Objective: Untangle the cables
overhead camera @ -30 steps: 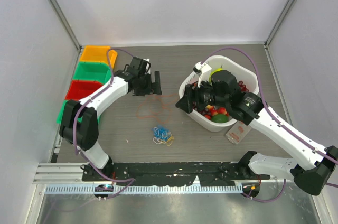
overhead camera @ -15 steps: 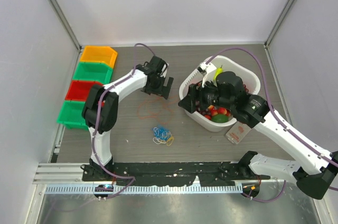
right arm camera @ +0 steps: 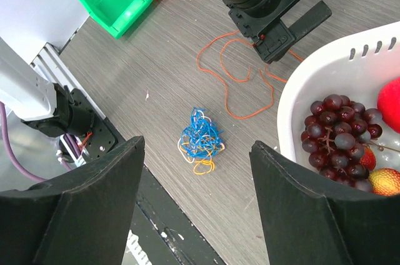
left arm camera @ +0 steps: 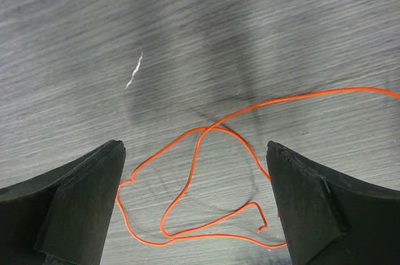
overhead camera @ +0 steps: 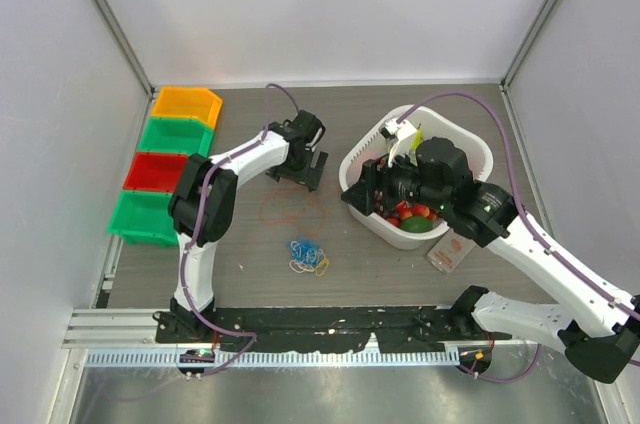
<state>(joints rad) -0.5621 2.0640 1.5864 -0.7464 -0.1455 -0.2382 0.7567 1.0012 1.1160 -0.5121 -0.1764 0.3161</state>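
At the left edge of the grey wood-grain table (overhead camera: 240, 279) stands a row of four open plastic bins (overhead camera: 160, 171), coloured orange, green, red and green from far to near. To the right of them, the left gripper (overhead camera: 305, 170) hangs low over the table, its two black fingers (left arm camera: 75, 209) spread wide with nothing between them. Just under it and a little nearer lies a thin orange wire (left arm camera: 196, 152), loose on the table in a few open loops that cross each other once (in the left wrist view one strand runs off to the right). It lies apart from the other cables.

Nearer to the arm bases, about midway across the table, sits the small clump of very thin blue, orange-tan and white cables (overhead camera: 308, 255), knotted together and touched by neither gripper. The orange wire lies between this clump and the left gripper.

Further right, the right gripper (right arm camera: 195, 145) is held high at the left side of a white plastic basket (right arm camera: 337, 65). Its fingers (right arm camera: 69, 215) are apart and they hold nothing. The basket contains dark purple grapes (right arm camera: 340, 121) and some red and green fruit. Beside the near wall of the basket a small pinkish packet (overhead camera: 450, 251) lies flat on the table.
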